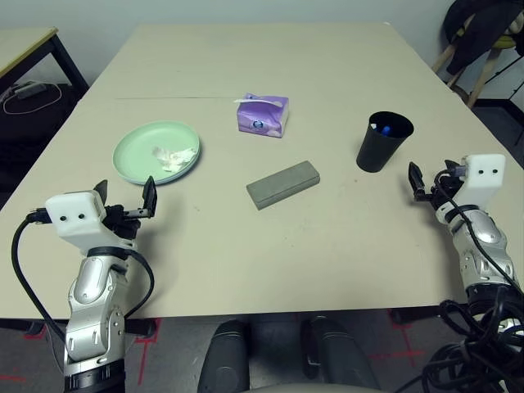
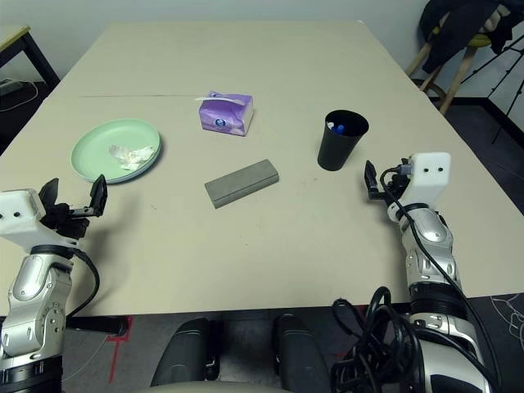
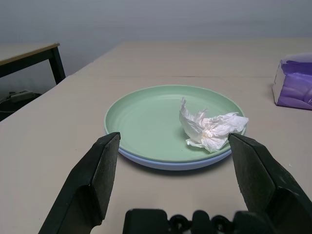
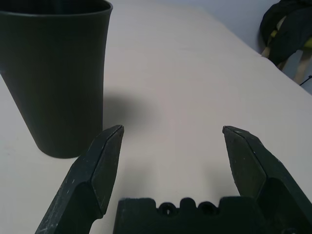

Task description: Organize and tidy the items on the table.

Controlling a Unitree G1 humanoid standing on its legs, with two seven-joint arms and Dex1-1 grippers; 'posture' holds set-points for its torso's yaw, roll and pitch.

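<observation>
We judge the tidying nearly done; both grippers, left gripper (image 1: 126, 199) and right gripper (image 1: 429, 182), stand wide open, holding nothing. At left of frame the crumpled white tissue (image 3: 209, 128) lies on the mint green round plate (image 1: 135, 151); next we need the left jaws around it.

Ahead of my left end effector (image 1: 125, 201), fingers spread: mint green plate (image 1: 139, 147) stacked on a blue one, crumpled tissue (image 1: 173, 155) on it; bare surface (image 1: 327, 237) between.
Ahead of my right end effector (image 1: 430, 182), fingers spread: black cup (image 1: 382, 142) stands slightly inboard; open lane past its outer side.
Centre: grey case (image 1: 282, 183) lies flat, purple tissue box (image 1: 262, 115) behind it.
Near strip and far half of surface: free.
</observation>
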